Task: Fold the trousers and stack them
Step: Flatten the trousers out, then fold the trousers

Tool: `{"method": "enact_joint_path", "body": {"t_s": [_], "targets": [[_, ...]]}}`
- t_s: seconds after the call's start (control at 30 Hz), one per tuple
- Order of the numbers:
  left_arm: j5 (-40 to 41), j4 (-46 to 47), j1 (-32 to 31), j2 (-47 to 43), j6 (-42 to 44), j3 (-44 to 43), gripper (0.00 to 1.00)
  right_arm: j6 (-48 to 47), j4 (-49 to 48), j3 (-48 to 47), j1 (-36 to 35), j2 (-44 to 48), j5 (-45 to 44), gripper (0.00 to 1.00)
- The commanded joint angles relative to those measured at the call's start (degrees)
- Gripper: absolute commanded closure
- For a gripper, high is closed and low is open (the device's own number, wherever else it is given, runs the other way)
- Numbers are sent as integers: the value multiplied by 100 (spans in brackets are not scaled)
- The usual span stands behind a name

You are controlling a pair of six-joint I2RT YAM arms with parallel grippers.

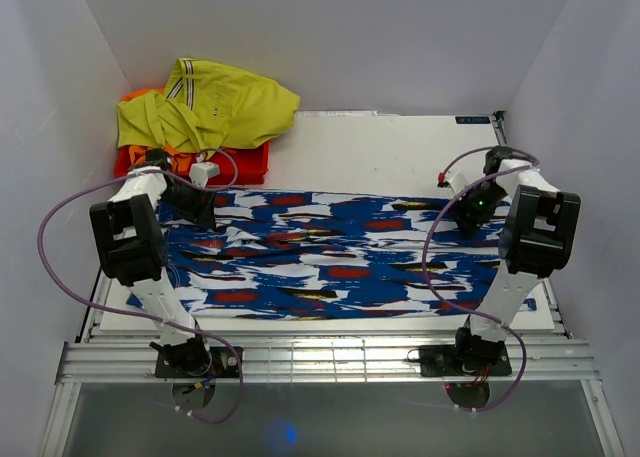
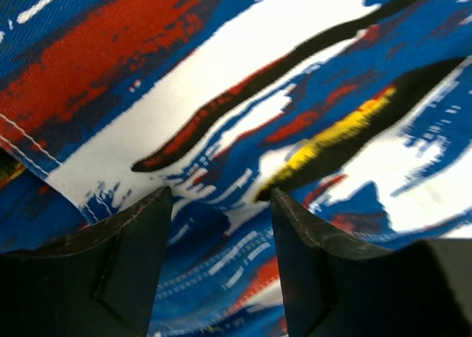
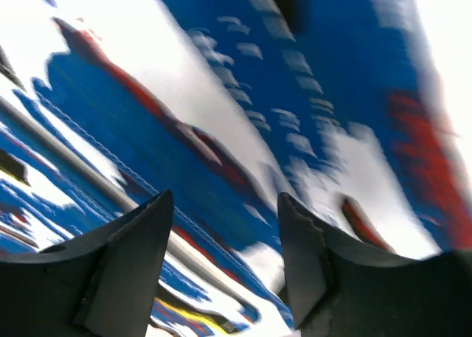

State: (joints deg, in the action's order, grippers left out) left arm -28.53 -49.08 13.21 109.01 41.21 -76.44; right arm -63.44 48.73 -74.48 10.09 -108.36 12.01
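The trousers, royal blue with white, red, black and yellow blotches, lie spread flat across the white table. My left gripper is low over their far left corner. In the left wrist view it is open, with patterned cloth filling the gap between the black fingers and a stitched hem running at the left. My right gripper is over the far right end. It is open too, close above blurred cloth. Neither pair of fingers is pinched on the cloth.
A yellow-green garment with dark stripes lies on an orange garment at the back left. Bare white table shows behind the trousers. Grey walls close in on both sides. Purple cables loop beside each arm.
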Motion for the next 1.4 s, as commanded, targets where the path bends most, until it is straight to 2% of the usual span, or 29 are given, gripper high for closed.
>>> {"method": "enact_joint_path", "body": {"t_s": [0.0,0.07,0.23,0.27,0.37,0.53,0.63,0.67,0.8,0.83,0.97,1.1,1.37], "targets": [[-424,-216,14,-767,89,-212,32,-291,944,-1501,344,-308,161,35],[-556,-216,111,-890,-25,-423,30,-501,1296,-2147,441,-651,100,28],[-846,-277,489,-943,-17,-854,25,-1187,1657,-3553,766,-1528,-199,23],[-916,-286,559,-900,9,-1020,15,-1301,1727,-3652,784,-1644,-338,22],[-1233,-313,902,-549,-95,-1502,14,-1889,1614,-3679,881,-1987,-445,21],[-1488,-409,1324,155,-184,-2277,18,-2110,1332,-3662,934,-2408,-261,22],[-1515,-313,1473,471,-157,-2576,21,-2181,1052,-3408,934,-2506,-260,29],[-1506,-261,1517,620,-227,-2629,23,-2225,1007,-3320,934,-2515,-304,38],[-1471,108,1676,858,-587,-2613,25,-2339,709,-2802,907,-2471,-401,58],[-1436,448,1676,867,-840,-2438,26,-2340,621,-2748,916,-2445,-401,62],[-1488,1539,1728,832,-1396,-1787,26,-2305,602,-2695,881,-2436,-357,91],[-1532,2261,1746,946,-1686,-1514,26,-2304,611,-2669,881,-2410,-357,92],[-1752,2790,1764,1289,-1862,-1496,29,-2348,602,-2572,863,-2313,-322,92]]}}
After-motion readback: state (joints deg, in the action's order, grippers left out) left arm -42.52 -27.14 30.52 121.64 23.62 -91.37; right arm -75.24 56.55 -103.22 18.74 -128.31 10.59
